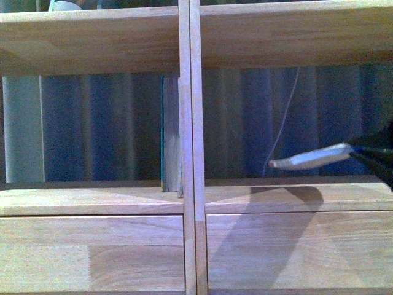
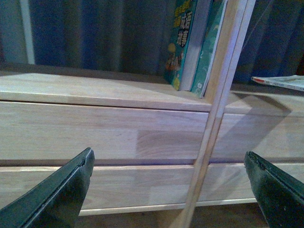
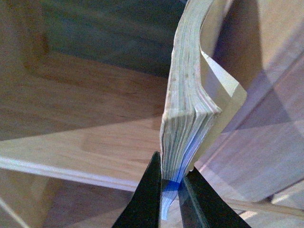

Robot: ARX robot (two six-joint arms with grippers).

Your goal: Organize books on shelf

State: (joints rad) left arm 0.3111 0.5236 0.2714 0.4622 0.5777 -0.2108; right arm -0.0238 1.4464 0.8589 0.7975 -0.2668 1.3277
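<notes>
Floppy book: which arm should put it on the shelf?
Right. The right fingers pinch the floppy book, holding it by the right compartment of the shelf. The left fingers are open, empty, low by the drawer fronts.

Materials and finish
I read the shelf [image 1: 98,203] as smooth matt wood; the paperback [image 3: 183,109] shows rough paper page edges.
</notes>
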